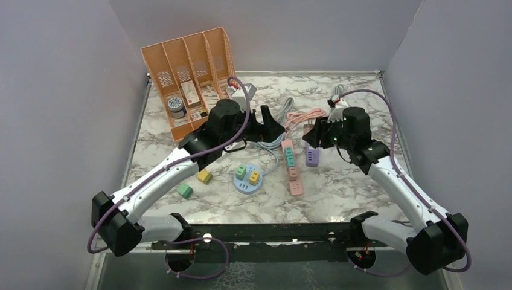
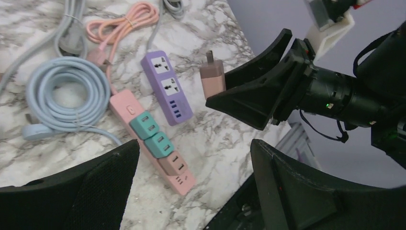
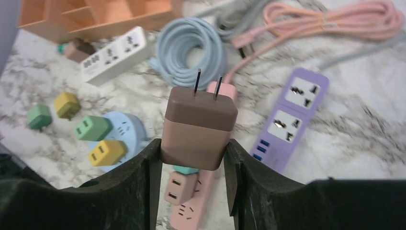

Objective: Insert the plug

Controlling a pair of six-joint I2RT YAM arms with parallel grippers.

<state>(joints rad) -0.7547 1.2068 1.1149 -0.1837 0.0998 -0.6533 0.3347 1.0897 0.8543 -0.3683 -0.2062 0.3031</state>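
Item: brown plug [image 3: 198, 127], two prongs pointing away from the wrist. I have it pinched by its sides in my right hand [image 3: 192, 146], raised off the counter [image 3: 354, 143].
Near it: purple power strip [image 3: 287, 120]; pink power strip [image 2: 125, 108] just beside that, carrying two teal adapters [image 2: 143, 123] and a brown one.
Left hand [image 2: 194, 148]: fingers spread wide, holding nothing.
Further left: round blue socket hub [image 3: 131, 127].

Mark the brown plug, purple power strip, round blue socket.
brown plug [image 3: 198, 127]: right wrist view, front face.
purple power strip [image 3: 293, 110]: right wrist view, between its sockets.
round blue socket [image 3: 129, 128]: right wrist view, bare top.
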